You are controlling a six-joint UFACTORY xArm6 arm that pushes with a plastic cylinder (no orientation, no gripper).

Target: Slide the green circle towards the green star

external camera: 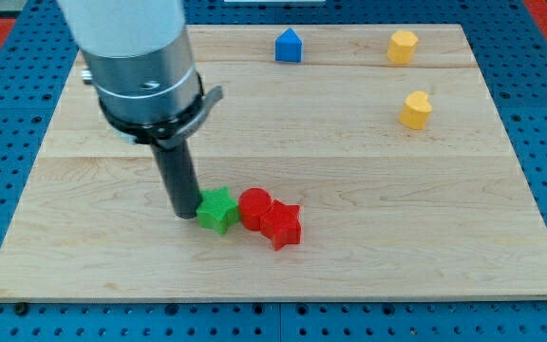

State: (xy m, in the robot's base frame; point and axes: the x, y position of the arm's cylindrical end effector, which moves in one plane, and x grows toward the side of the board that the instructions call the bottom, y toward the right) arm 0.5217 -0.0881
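Note:
The green star [217, 210] lies on the wooden board a little left of its middle, near the view's bottom. My tip [185, 216] stands right at the star's left side, touching or nearly touching it. A red circle [254, 206] sits against the star's right side, and a red star [281, 226] touches that circle on its lower right. No green circle shows in this view; the arm's body covers part of the board's upper left.
A blue house-shaped block [289, 46] lies near the top edge. A yellow hexagon-like block [403, 46] lies at the top right and a yellow heart [415, 110] below it. The wooden board [368, 237] rests on a blue perforated table.

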